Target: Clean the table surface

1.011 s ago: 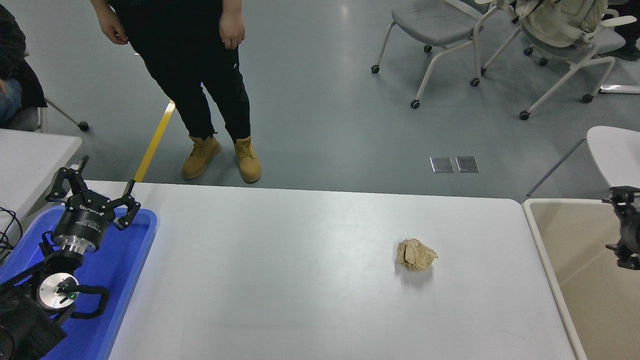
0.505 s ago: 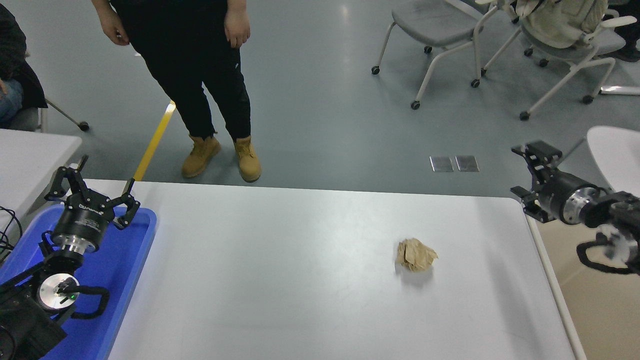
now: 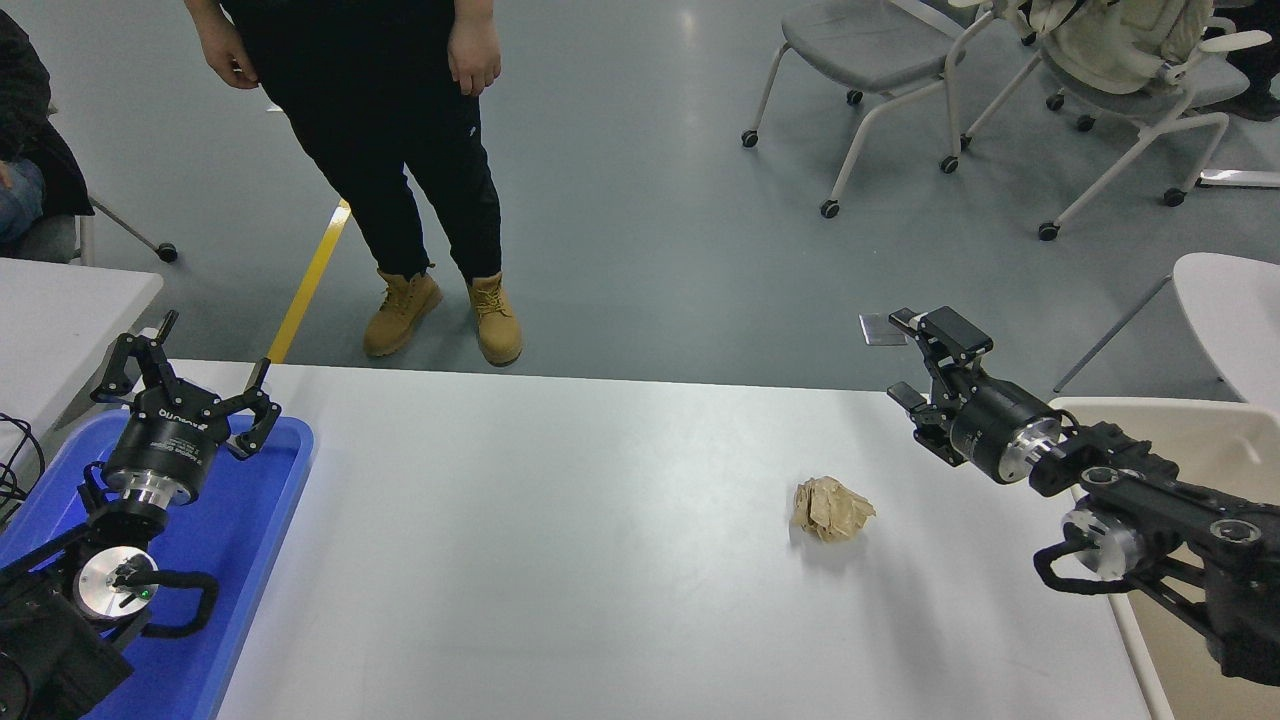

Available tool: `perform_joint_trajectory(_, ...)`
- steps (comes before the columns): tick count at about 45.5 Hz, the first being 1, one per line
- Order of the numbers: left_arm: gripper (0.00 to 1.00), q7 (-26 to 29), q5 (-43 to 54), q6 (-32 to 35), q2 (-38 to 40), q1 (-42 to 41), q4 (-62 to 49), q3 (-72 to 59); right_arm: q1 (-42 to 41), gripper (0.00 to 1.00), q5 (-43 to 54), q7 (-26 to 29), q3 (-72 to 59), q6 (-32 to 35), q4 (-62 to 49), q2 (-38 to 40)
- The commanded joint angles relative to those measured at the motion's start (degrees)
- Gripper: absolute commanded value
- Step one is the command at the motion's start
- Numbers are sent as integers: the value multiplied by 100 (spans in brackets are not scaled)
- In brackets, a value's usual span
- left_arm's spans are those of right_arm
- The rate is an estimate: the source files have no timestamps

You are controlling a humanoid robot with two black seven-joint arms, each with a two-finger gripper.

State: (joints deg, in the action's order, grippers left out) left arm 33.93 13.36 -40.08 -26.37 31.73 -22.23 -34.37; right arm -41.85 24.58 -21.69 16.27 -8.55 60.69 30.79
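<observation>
The white table surface point(image 3: 560, 540) fills the lower part of the head view. One crumpled ball of brown paper point(image 3: 832, 509) lies on it, right of centre. My right gripper point(image 3: 903, 358) is open and hangs above the table's far right part, up and to the right of the paper ball and apart from it. Nothing is between its fingers. My left gripper point(image 3: 192, 376) stands open and parked at the lower left, over a blue tray point(image 3: 262, 520).
A beige bin point(image 3: 1215, 435) adjoins the table's right end, partly under my right arm. A person in black trousers and tan boots point(image 3: 440, 310) stands beyond the far edge. Smaller white tables point(image 3: 60, 310) flank both sides. Wheeled chairs point(image 3: 880, 60) stand at the back right.
My right arm has swung in from the right edge over the bin to above the table's far right part, toward the paper ball. The paper ball and left arm have not moved.
</observation>
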Motion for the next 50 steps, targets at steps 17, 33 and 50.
perform_joint_trajectory(17,100,0,0,0,0,0,0,0,221,100,-269,-45,430,-436,-189,-793)
perform_joint_trajectory(33,100,0,0,0,0,0,0,0,388,100,-1437,-45,1387,-463,-435,-1400)
perform_joint_trajectory(50,100,0,0,0,0,0,0,0,617,100,-1878,-45,1950,-463,-909,-2121)
